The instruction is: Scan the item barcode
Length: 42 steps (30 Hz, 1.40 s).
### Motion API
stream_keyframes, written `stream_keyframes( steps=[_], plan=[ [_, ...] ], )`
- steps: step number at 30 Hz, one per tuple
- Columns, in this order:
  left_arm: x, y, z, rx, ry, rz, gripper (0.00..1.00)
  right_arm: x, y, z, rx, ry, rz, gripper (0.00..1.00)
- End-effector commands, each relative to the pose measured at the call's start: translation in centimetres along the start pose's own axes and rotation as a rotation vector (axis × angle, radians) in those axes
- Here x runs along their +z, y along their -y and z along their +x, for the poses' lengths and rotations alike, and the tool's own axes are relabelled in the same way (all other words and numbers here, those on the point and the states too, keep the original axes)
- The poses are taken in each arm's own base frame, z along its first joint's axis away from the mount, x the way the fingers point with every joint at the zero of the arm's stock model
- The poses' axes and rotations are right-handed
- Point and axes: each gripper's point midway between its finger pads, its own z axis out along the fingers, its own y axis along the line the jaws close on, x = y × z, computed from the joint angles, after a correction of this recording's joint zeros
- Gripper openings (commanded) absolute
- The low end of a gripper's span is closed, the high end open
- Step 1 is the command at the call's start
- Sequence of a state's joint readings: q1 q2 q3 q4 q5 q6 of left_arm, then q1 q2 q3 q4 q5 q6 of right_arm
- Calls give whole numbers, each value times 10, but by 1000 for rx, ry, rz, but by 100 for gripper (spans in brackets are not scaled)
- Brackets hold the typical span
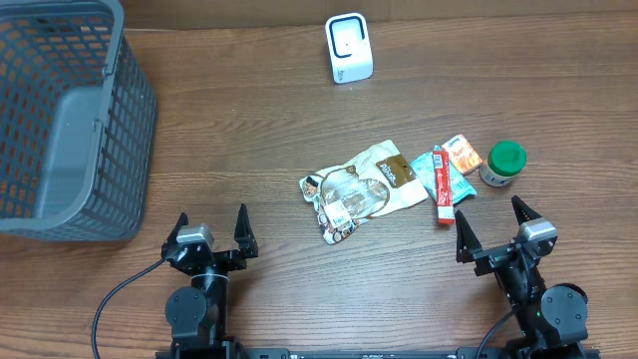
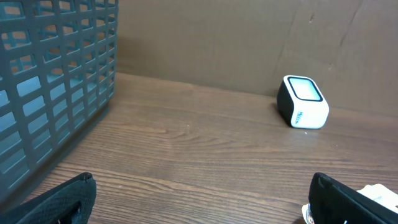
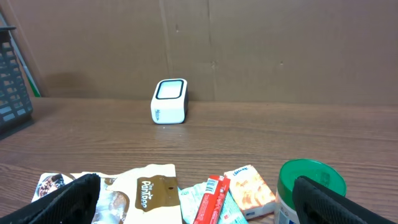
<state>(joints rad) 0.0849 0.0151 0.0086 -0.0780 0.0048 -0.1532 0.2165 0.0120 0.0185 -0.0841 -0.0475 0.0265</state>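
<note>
gaping left end effector [image 1: 211, 215] and right end effector [image 1: 488, 210] flank snack bag [image 1: 357, 189].

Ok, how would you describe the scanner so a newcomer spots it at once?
Start at the big grey basket on the left, then look right along the far side. The scanner stands alone, beyond the snack packets: a small white block with a dark-rimmed window, unlike the flat wrappers.
</note>
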Motion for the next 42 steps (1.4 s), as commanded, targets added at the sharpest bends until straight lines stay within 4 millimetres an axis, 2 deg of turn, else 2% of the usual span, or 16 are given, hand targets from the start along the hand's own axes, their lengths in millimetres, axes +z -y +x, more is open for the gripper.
stream_keyframes(
  steps=[1,42],
  plan=[
    [0,4,0,20,5,18,100,0,1,2,4,2,5,100],
    [0,4,0,20,5,18,100,0,1,2,4,2,5,100]
  ],
)
